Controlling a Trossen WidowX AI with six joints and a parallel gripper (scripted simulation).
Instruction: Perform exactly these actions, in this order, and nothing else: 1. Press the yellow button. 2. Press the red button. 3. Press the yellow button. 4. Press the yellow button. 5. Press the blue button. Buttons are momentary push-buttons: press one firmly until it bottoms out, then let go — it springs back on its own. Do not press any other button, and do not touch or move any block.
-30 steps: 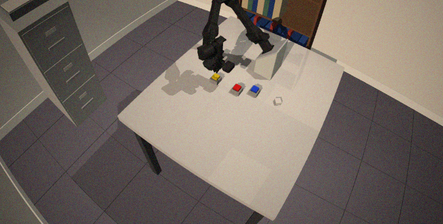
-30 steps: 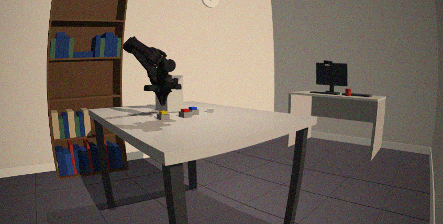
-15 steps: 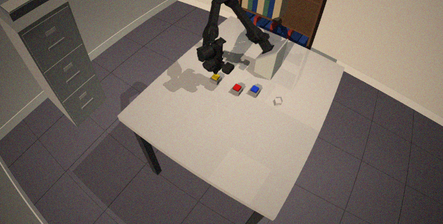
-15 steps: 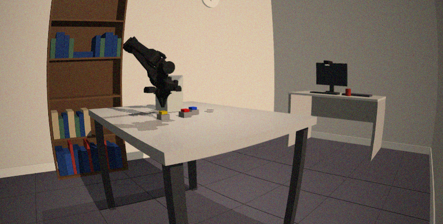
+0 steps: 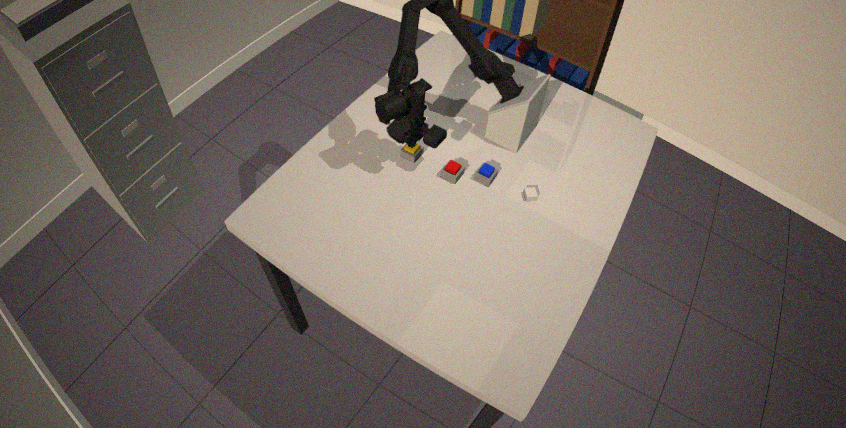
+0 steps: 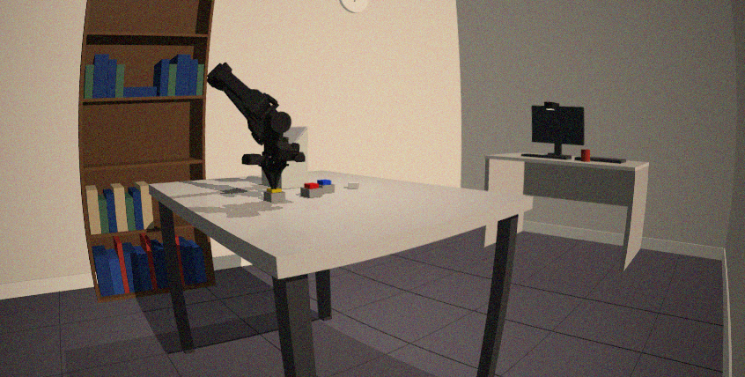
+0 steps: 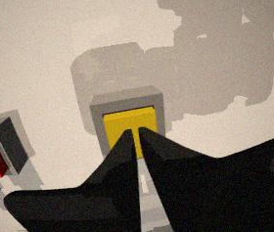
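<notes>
On the table (image 5: 378, 283), near the far side, three buttons sit in a row. Our gripper (image 7: 138, 131) hangs right over the yellow button (image 7: 129, 126), which is at the end of the row, closest to the filing cabinet (image 5: 106, 100). The red button (image 5: 452, 166) is in the middle and the blue button (image 5: 486, 169) is on the other end. A small white block (image 5: 530, 192) lies past the blue one, well apart from our arm.

Our fingers are pushed together with nothing between them, so they make one blunt tip for pressing. From the wrist view, that tip sits over about the middle of the yellow cap. We think it is touching the cap or just above it, but the arm hides the spot in the other views, so we cannot be sure.

We judge this to be a yellow press, most likely the first one on the list.

To do it well, we should go straight down, not sideways. We should keep the tip on the yellow cap and not on the grey box around it. Push until the cap will not go any lower, then lift straight up so it pops back. We must lift high enough before we slide over to the red button, so we do not bump it early.
</notes>
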